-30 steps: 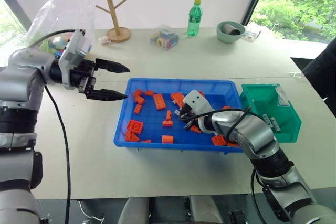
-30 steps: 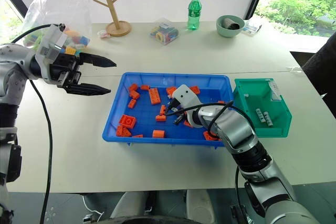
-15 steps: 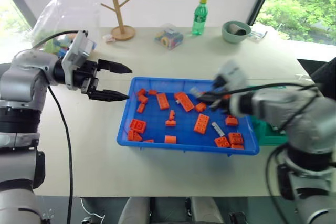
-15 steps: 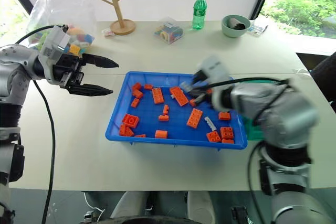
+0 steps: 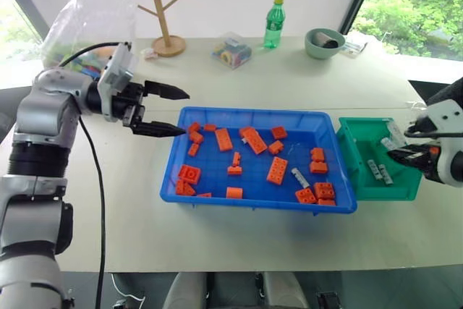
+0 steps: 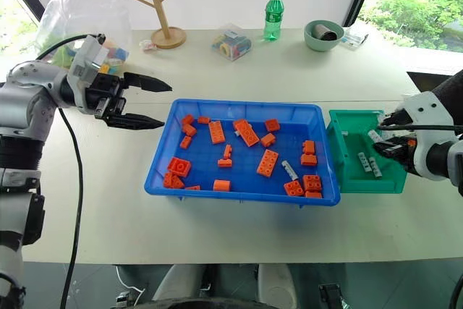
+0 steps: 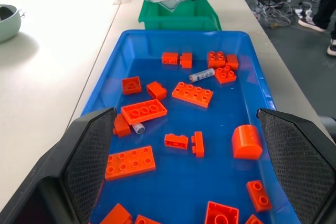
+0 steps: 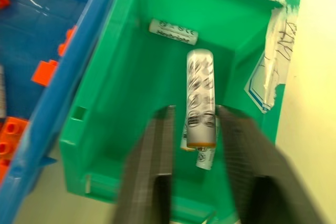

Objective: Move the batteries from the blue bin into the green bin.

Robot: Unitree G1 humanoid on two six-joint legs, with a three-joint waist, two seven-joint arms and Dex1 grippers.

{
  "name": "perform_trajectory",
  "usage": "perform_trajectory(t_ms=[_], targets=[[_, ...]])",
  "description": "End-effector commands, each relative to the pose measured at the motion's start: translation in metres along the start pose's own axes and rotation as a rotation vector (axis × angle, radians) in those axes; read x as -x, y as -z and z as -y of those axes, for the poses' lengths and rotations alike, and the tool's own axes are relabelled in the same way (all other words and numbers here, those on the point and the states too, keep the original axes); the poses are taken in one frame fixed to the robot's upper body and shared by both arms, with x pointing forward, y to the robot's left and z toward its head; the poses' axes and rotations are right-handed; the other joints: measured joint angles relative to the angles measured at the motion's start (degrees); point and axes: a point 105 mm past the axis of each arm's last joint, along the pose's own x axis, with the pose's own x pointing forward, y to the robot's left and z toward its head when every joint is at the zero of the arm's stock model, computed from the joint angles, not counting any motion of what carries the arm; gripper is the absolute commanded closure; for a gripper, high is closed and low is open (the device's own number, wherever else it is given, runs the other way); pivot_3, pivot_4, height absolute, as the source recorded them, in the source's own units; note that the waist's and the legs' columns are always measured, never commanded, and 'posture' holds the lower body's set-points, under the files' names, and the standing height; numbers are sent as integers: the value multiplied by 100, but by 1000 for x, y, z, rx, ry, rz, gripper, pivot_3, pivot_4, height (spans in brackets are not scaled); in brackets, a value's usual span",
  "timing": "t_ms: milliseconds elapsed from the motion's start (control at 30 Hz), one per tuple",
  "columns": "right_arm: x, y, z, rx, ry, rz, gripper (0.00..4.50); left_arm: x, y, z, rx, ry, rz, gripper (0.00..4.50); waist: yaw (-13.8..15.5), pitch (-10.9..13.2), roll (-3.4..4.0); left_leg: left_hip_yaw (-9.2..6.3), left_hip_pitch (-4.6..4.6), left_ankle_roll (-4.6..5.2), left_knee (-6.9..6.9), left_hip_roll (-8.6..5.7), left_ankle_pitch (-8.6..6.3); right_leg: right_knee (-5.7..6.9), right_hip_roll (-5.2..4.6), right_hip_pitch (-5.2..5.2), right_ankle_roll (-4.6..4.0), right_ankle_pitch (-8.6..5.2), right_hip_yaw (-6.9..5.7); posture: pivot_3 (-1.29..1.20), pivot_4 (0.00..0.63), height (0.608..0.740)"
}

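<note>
Counts around the blue bin (image 5: 255, 204)

Inside the blue bin: about twenty orange bricks (image 5: 277, 170) and two batteries (image 7: 201, 75). Just beside it, one green bin (image 8: 157, 3) holds four batteries, one of them between the right gripper's fingers. Beyond it on the table: one green bottle (image 5: 273, 22), one pale bowl (image 5: 320, 43), one wooden stand (image 5: 162, 6).
</note>
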Motion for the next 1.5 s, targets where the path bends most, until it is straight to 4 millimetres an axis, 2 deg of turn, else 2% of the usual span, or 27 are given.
perform_trajectory(t_ms=[33,167,233,333,400,533,567,633,700,800,1033,1267,1367,1500], targets=[[2,-16,7,34,35,91,1671,2,-12,-1,-54,0,4,0,23,0,0,0,0,0,1,0,0,-1,-1,1,0,0,0,0,150,727],[1,-51,-5,27,-57,224,1671,4,-13,0,-57,-3,0,0,5,5,8,3,0,0,2,-1,0,-1,-5,1,1,1,0,0,150,727],[-4,-73,-25,28,-149,298,1671,5,-13,1,-54,-4,-1,0,-19,5,8,2,2,0,1,1,0,-1,-3,0,1,1,0,0,150,727],[-22,-98,-76,32,-313,364,1671,6,-13,2,-53,-7,-5,0,-41,6,7,-2,1,-1,-2,12,0,-1,8,-3,0,1,0,0,150,727],[-39,-102,-120,74,-417,356,1671,7,-13,2,-54,-9,-8,0,-30,6,8,-5,1,-2,-5,14,1,1,11,-5,-1,1,3,0,150,727],[-65,-97,-167,112,-482,302,1671,7,-13,3,-54,-11,-11,0,49,6,8,-7,-27,-5,-4,5,2,5,8,-35,-1,0,1,0,150,727],[-75,-93,-180,135,-479,278,1402,8,-13,3,-54,-13,-13,0,52,5,7,-7,-49,-7,5,-1,4,10,9,-54,-1,1,-1,0,150,727],[-88,-90,-192,163,-458,257,907,10,-14,3,-55,-17,-14,0,31,5,6,-4,-75,-10,18,-9,6,12,5,-75,4,4,1,0,150,727],[-96,-90,-193,181,-418,254,52,10,-15,3,-56,-21,-14,0,30,5,7,-1,-78,-11,20,-14,6,12,0,-79,7,6,2,0,150,727],[-108,-88,-189,165,-361,230,52,12,-15,4,-55,-25,-16,0,27,5,7,-1,-79,-10,19,-15,6,12,1,-80,7,6,0,0,150,727],[-119,-80,-190,128,-351,199,52,12,-16,4,-53,-30,-15,0,-27,5,7,-1,-78,-10,16,-8,7,20,13,-86,7,6,1,0,150,727],[-118,-80,-207,100,-414,204,52,12,-17,2,-56,-40,-11,0,-23,5,7,-1,-78,-10,16,-6,7,21,15,-86,7,6,1,0,150,727],[-120,-78,-206,96,-405,199,855,12,-18,2,-59,-40,-10,0,-19,5,7,-1,-78,-11,17,-7,7,22,15,-86,7,6,1,0,150,727],[-121,-77,-202,100,-390,194,2695,12,-18,2,-59,-42,-9,0,-16,5,7,-1,-78,-11,17,-7,7,22,15,-86,7,6,1,0,150,727]])
